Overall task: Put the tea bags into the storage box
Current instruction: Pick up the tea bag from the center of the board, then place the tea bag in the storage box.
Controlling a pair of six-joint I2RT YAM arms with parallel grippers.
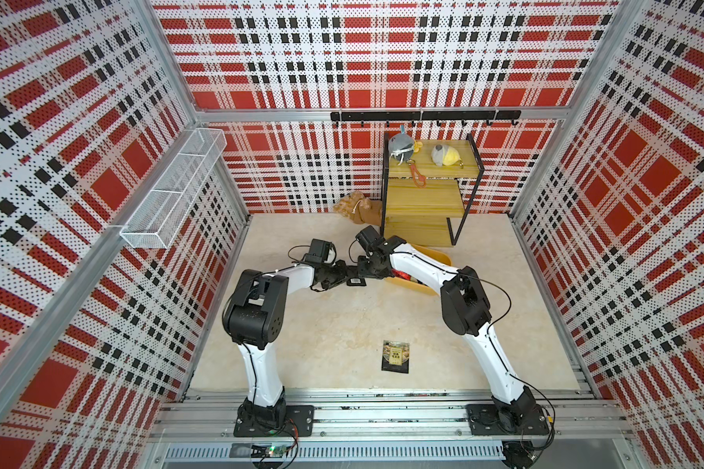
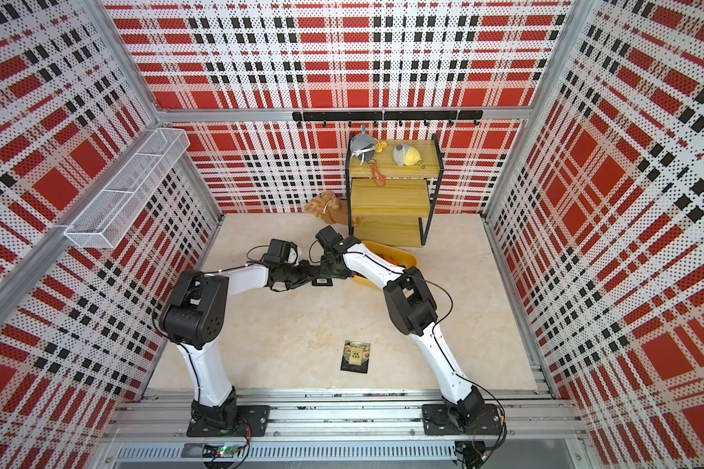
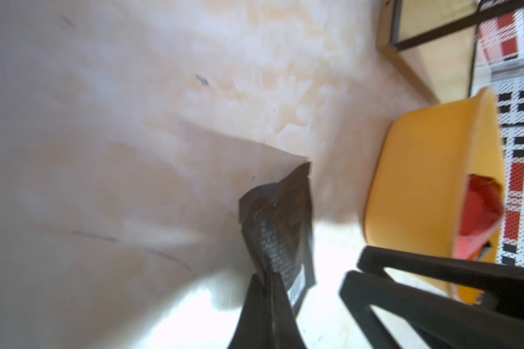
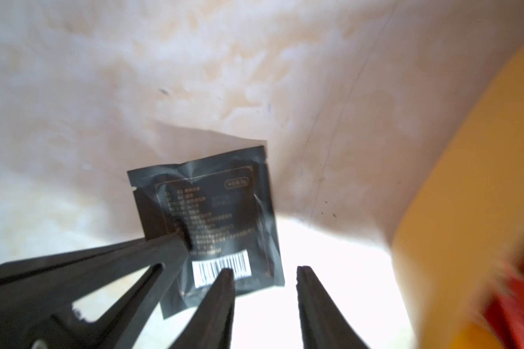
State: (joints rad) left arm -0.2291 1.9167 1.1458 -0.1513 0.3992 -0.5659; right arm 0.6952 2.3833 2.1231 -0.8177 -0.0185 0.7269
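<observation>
A black tea bag (image 4: 215, 217) with a white barcode hangs just above the table beside the storage box (image 1: 439, 256), a yellow tub. My left gripper (image 3: 266, 275) is shut on one edge of this sachet. My right gripper (image 4: 265, 270) is open right next to it; one finger overlaps the barcode corner, and the gap between the fingers holds nothing. Both grippers meet at mid-table in both top views, where the sachet (image 1: 356, 281) shows small. Red tea bags (image 3: 478, 211) lie inside the box. Another black tea bag (image 1: 395, 356) with a pictured label lies flat near the front.
A wooden shelf rack (image 1: 423, 199) stands behind the box with two plush toys (image 1: 444, 154) on top. A brown plush (image 1: 358, 207) lies beside it at the back wall. A white wire mesh basket (image 1: 171, 191) hangs on the left wall.
</observation>
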